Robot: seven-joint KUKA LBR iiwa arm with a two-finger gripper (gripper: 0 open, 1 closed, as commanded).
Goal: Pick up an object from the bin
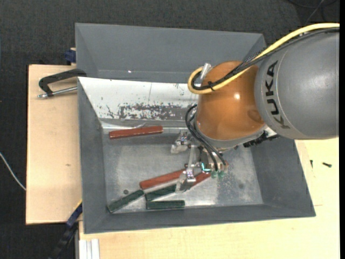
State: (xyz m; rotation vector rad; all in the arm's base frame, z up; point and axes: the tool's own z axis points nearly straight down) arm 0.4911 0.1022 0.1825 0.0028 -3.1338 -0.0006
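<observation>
Camera view: pincer (pixel 190 178) low on right end of red-brown stick (pixel 161 181), front middle of bin (pixel 89 171). Open or shut: cannot tell. Risk: end grab, stick may tip, slide onto green sticks (pixel 164 204).

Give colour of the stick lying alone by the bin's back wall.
The stick is plain reddish-brown, seen best in the camera view.

So the hand (pixel 190 176) is down low in the grey bin (pixel 90 161), right over a long reddish-brown stick (pixel 161 181) lying slanted near the front. A dark green stick (pixel 126 200) and a shorter green stick (pixel 165 204) sit just in front of it. Another reddish stick (pixel 136 133) lies by the back wall.
</observation>
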